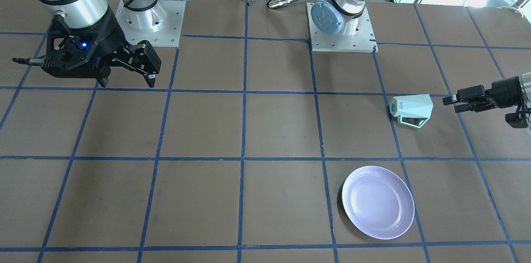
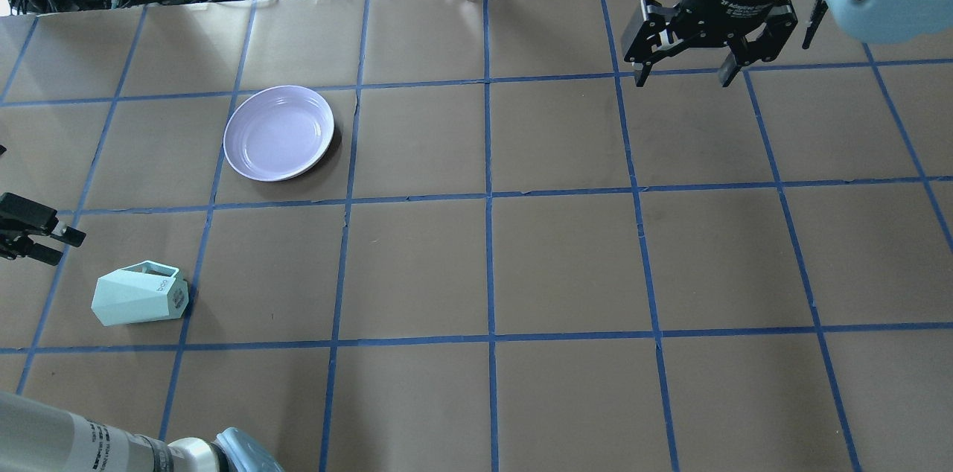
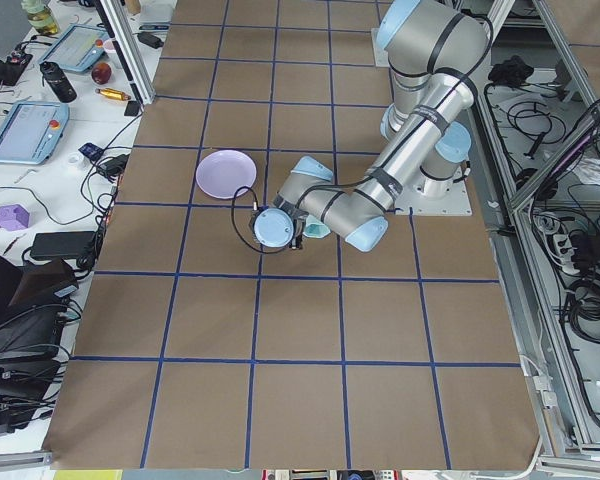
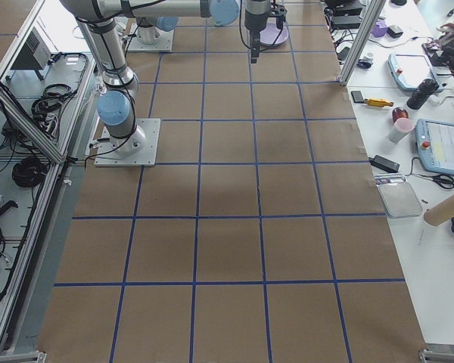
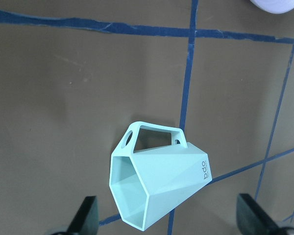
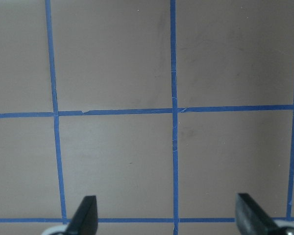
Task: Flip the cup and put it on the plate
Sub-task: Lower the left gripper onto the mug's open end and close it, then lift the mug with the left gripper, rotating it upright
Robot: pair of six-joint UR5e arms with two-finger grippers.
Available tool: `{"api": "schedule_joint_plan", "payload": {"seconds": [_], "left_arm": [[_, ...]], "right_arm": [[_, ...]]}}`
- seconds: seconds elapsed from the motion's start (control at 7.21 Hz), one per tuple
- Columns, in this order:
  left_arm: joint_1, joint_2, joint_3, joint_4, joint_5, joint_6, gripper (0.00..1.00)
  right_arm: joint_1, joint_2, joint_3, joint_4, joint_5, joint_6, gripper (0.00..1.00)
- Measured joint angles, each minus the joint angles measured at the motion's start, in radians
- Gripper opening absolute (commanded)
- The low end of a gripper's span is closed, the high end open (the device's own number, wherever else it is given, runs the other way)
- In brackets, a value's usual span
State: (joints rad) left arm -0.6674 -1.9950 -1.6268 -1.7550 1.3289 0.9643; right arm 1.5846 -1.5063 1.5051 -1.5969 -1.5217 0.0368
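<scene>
Step in hand: approach for the pick, nothing gripped yet. Cup (image 1: 410,110) lies on its side on the table (image 1: 249,130), near the table's left edge, approx. mid-depth btw robot edge and operators' edge. Mouth faces the left edge, lettered base faces the table centre, handle points toward the operators' edge. Plate (image 1: 378,202) is bare and sits nearer the operators' edge, also on the left half, well apart from the cup.

L gripper (image 1: 451,104) is by the left edge, aimed at the cup's mouth, jaws spread wide, near the cup but not touching. Its height over the table is hard to judge; prob. low.

R gripper (image 2: 683,76) hangs over the right half toward the operators' edge, jaws spread, holding nothing, far from the work.

Next move, as I read it: L gripper goes on in until the jaws straddle the cup body or one wall at the rim, then clamps. Facets are angled, so pads should land on opposing flats, else it may twist out. After that: lift, turn the wrist so the base goes down, carry toward the operators' edge, and set the cup inside the plate rim.
</scene>
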Motion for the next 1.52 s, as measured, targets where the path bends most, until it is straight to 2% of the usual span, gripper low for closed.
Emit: {"api": "schedule_joint_plan", "payload": {"seconds": [0.55, 0.97, 1.11, 1.52], "left_arm": [[0.058, -0.092, 0.0, -0.159, -0.02, 0.139, 1.0], [0.061, -0.146, 0.002, -0.204, -0.039, 0.237, 0.8], [0.06, -0.158, 0.001, -0.212, -0.05, 0.265, 0.59], [0.058, -0.173, 0.0, -0.246, -0.068, 0.325, 0.11]], "right_arm": [[0.0, 0.0, 0.0, 0.0, 0.0, 0.0, 1.0], [0.0, 0.0, 0.0, 0.0, 0.0, 0.0, 1.0], [0.0, 0.0, 0.0, 0.0, 0.0, 0.0, 1.0], [0.0, 0.0, 0.0, 0.0, 0.0, 0.0, 1.0]]}}
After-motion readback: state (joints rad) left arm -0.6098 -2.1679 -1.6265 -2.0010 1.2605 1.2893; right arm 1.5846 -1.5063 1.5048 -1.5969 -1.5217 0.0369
